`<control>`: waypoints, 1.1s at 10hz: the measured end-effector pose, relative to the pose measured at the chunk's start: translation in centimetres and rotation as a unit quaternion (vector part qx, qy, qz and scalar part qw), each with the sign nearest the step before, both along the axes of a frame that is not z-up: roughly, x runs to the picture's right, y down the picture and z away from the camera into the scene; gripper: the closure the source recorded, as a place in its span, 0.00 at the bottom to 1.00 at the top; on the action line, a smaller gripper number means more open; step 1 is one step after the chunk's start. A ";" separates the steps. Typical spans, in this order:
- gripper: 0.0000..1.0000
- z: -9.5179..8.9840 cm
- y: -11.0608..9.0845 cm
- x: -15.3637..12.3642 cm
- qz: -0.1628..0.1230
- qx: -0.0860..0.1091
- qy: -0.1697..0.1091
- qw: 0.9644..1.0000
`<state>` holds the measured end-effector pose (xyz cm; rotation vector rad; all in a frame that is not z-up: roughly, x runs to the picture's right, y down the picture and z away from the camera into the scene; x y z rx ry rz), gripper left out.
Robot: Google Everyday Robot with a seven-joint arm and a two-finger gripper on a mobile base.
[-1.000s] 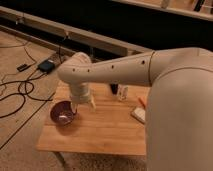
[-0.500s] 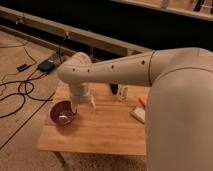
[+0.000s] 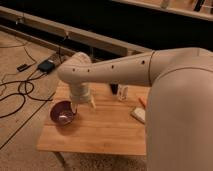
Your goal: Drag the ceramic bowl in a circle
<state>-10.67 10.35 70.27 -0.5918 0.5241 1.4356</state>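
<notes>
Although a full second has passed, almost nothing has moved: the bowl (image 3: 61,112) sits at the same spot near the left edge of the table (image 3: 110,132), and the arm (image 3: 115,70) reaches across to it in the same pose. The gripper (image 3: 83,105) hangs by the bowl's right rim. Its jaws stand spread, one finger (image 3: 74,107) in line with the rim and the other outside it, toward the table's middle. The outer finger is clear of the rim; whether the inner one presses on it, or how high it is, cannot be told.

For the task this suggests a pause around engagement. Whether the rim is engaged yet is unclear, but the circular drag does not seem to have started, so the whole circle probably remains to be traced.

Count:
- One bowl, one table, one arm, one gripper.
- Four small items on the table's right part: a dark object (image 3: 114,88) beside a pale upright one (image 3: 122,92), an orange piece (image 3: 142,102), and a flat white block (image 3: 138,114).
- On the floor, two black boxes (image 3: 47,65) among several cables (image 3: 20,92).
</notes>
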 end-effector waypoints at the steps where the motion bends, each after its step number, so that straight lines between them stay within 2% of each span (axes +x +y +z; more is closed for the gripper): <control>1: 0.35 0.0 0.0 0.0 0.000 0.000 0.000 1.000; 9: 0.35 0.0 0.1 0.0 -0.001 -0.001 0.001 1.000; 10: 0.35 0.3 0.2 0.2 -0.004 -0.002 0.002 1.000; 11: 0.35 1.4 0.7 0.4 -0.021 -0.003 0.002 1.000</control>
